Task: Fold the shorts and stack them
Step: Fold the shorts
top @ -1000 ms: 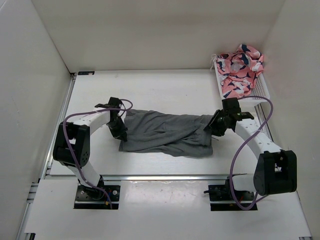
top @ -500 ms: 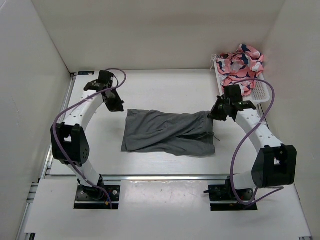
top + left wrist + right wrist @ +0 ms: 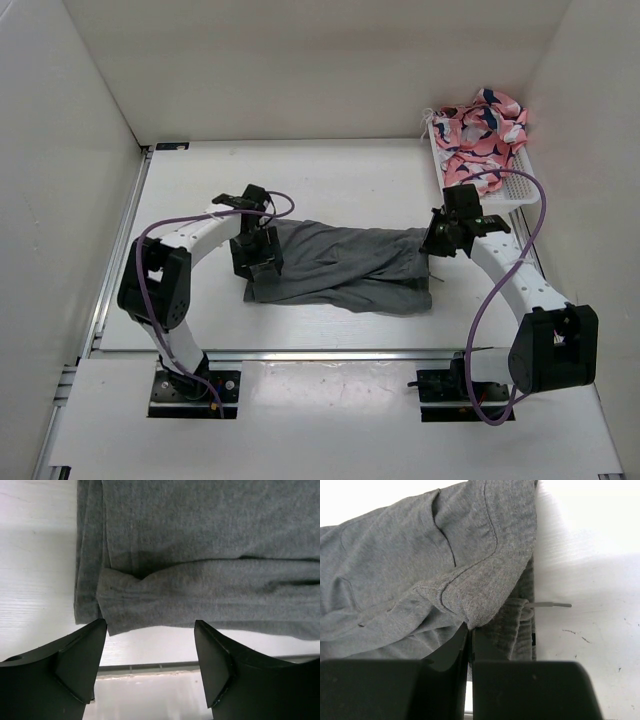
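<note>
Well, my right end effector is closed tight, its two fingers pressed together on a fold at the edge of the shorts (the cloth lies over the fingertips, so I cannot tell how deep the bite goes). That pinched edge rides raised above the layer under it, where a drawstring pokes out onto the white bench.

My left end effector is spread wide and has hold of nothing. Its black fingers stand apart over the other end of the shorts, at the near corner, with the hem and a strip of bare bench showing between them.

From above, the shorts lie crumpled and stretched sideways across the middle of the bench. The left end effector is over their left end and the right one is at their far right corner. Well apart from them, in the far right corner of the bench, a white basket holds a bunched pink patterned cloth.
</note>
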`<state>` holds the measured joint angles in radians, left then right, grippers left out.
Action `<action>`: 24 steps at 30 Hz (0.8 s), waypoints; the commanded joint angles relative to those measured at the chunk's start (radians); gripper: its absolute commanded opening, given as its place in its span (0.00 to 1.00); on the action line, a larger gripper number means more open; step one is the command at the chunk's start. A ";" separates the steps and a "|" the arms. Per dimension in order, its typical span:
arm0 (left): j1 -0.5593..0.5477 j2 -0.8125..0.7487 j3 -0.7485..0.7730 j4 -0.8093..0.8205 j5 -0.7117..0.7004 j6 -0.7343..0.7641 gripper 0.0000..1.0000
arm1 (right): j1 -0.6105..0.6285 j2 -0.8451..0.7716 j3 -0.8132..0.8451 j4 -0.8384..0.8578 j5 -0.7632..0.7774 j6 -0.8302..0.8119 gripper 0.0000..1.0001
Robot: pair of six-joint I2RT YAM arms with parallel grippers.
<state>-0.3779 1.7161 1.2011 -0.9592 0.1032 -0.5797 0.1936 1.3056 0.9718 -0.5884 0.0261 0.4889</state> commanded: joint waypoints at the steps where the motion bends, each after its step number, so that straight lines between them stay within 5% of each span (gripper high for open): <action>1: -0.003 -0.001 0.011 0.033 -0.088 -0.022 0.80 | 0.001 -0.025 0.001 -0.010 0.020 -0.027 0.00; 10: -0.003 0.131 0.048 0.068 -0.106 -0.031 0.65 | 0.001 -0.016 0.010 -0.019 0.038 -0.027 0.00; 12: -0.003 0.122 0.048 0.068 -0.115 -0.031 0.42 | 0.001 -0.016 0.010 -0.019 0.047 -0.027 0.00; 15: -0.003 0.082 0.048 0.068 -0.125 -0.040 0.25 | 0.001 -0.016 0.010 -0.019 0.048 -0.027 0.00; 20: -0.003 0.053 0.048 0.048 -0.134 -0.049 0.36 | 0.001 -0.006 0.010 -0.030 0.048 -0.027 0.03; 22: -0.003 0.053 0.048 0.048 -0.134 -0.049 0.47 | 0.001 -0.006 0.010 -0.040 0.058 -0.027 0.12; 24: -0.003 0.053 0.048 0.048 -0.134 -0.049 0.43 | 0.001 -0.006 0.021 -0.051 0.081 -0.027 0.30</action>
<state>-0.3828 1.8202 1.2240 -0.9123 -0.0074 -0.6289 0.1940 1.3056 0.9707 -0.6090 0.0620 0.4847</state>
